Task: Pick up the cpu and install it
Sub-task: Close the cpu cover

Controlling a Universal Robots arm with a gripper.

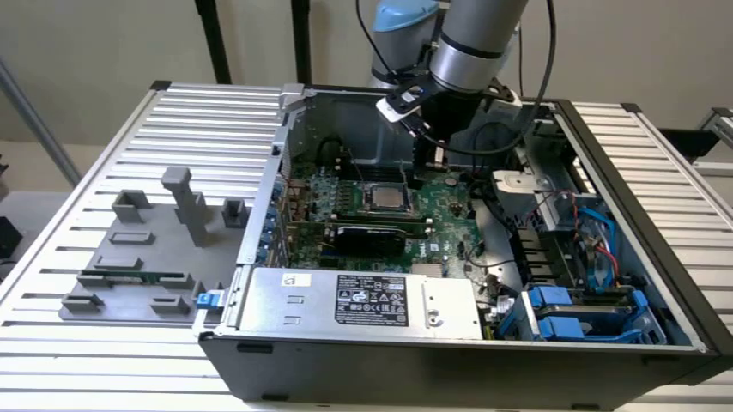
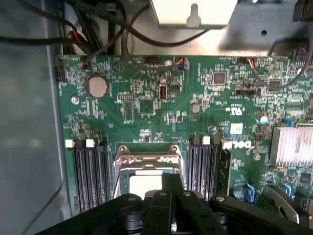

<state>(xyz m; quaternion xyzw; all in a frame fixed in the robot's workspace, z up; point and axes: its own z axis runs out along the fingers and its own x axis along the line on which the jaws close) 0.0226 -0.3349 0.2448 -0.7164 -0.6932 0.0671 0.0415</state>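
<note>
The cpu (image 1: 385, 198) lies flat in the socket in the middle of the green motherboard (image 1: 343, 184), silver top up, inside the open computer case. My gripper (image 1: 428, 167) hangs just above the board beside the socket, on the exterior view's right of the cpu. In the wrist view the black fingers (image 2: 161, 205) are pressed together with nothing between them. Just past them a strip of the cpu's pale top (image 2: 145, 182) shows inside the socket's metal frame (image 2: 146, 154), partly hidden by the fingers.
Black memory slots (image 2: 90, 171) flank the socket on both sides. A silver heatsink (image 2: 293, 144) and loose cables (image 1: 504, 146) lie close by. The silver power supply (image 1: 366, 300) fills the case front. A grey fixture (image 1: 149, 249) holding a green memory stick (image 1: 136, 277) stands on the table.
</note>
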